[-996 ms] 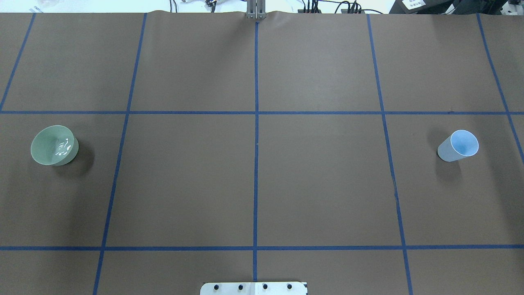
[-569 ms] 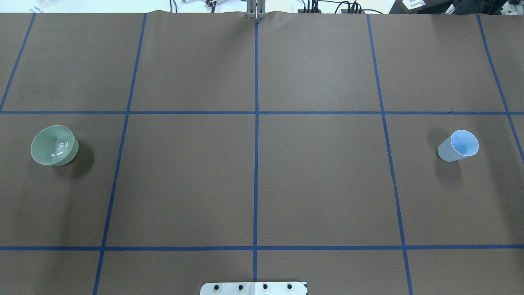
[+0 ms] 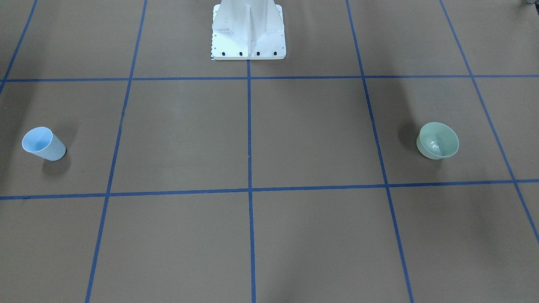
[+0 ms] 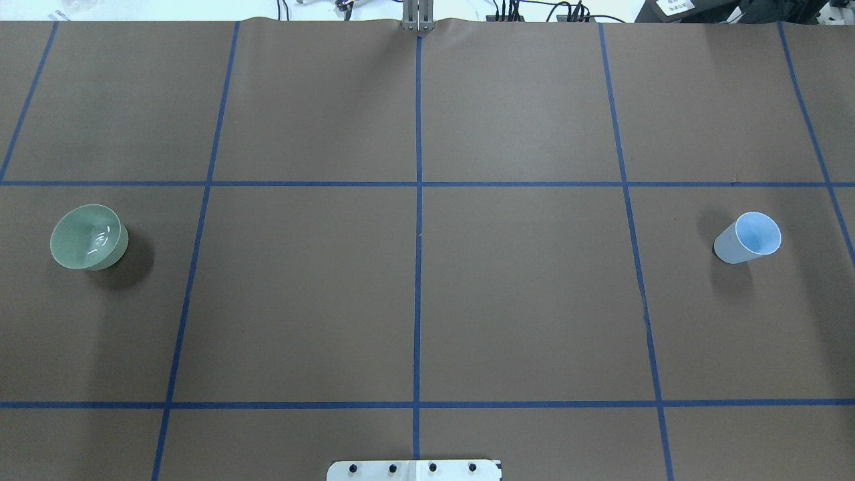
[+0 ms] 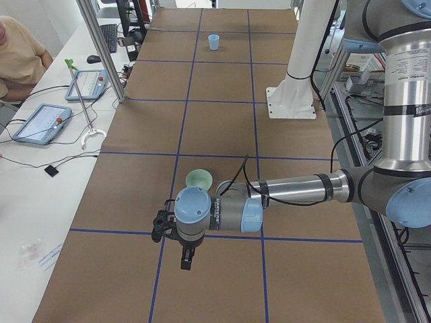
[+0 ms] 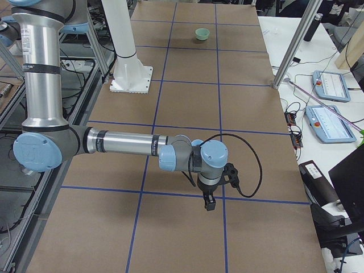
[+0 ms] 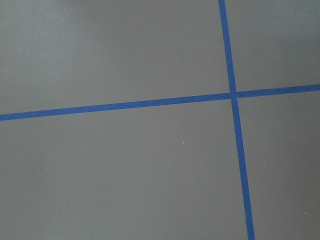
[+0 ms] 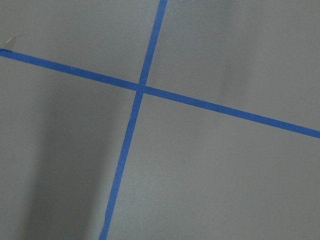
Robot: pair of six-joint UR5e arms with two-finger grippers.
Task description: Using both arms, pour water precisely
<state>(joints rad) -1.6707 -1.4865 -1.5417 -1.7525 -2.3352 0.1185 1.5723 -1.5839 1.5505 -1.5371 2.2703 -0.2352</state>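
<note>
A pale green bowl (image 4: pixel 89 237) stands on the brown mat at the left, with faint glints of water (image 4: pixel 100 239) in its bottom. It also shows in the front view (image 3: pixel 438 141) and the left side view (image 5: pixel 199 179). A light blue cup (image 4: pixel 748 238) stands far off at the right, seen too in the front view (image 3: pixel 43 144). My left gripper (image 5: pixel 186 261) hangs above the mat, just nearer the camera than the bowl. My right gripper (image 6: pixel 210 203) hangs above the mat at the opposite end. I cannot tell whether either is open or shut. Both wrist views show only mat.
The white pedestal base (image 3: pixel 248 33) stands at the robot's edge of the table. Blue tape lines (image 4: pixel 417 267) divide the mat into squares. A side desk with tablets (image 5: pixel 40 121), a metal post (image 5: pixel 101 50) and a seated person (image 5: pixel 17 57) lies beyond the far edge.
The glints of water in the green bowl have shrunk and grown calmer. The bowl and the cup have not moved.
</note>
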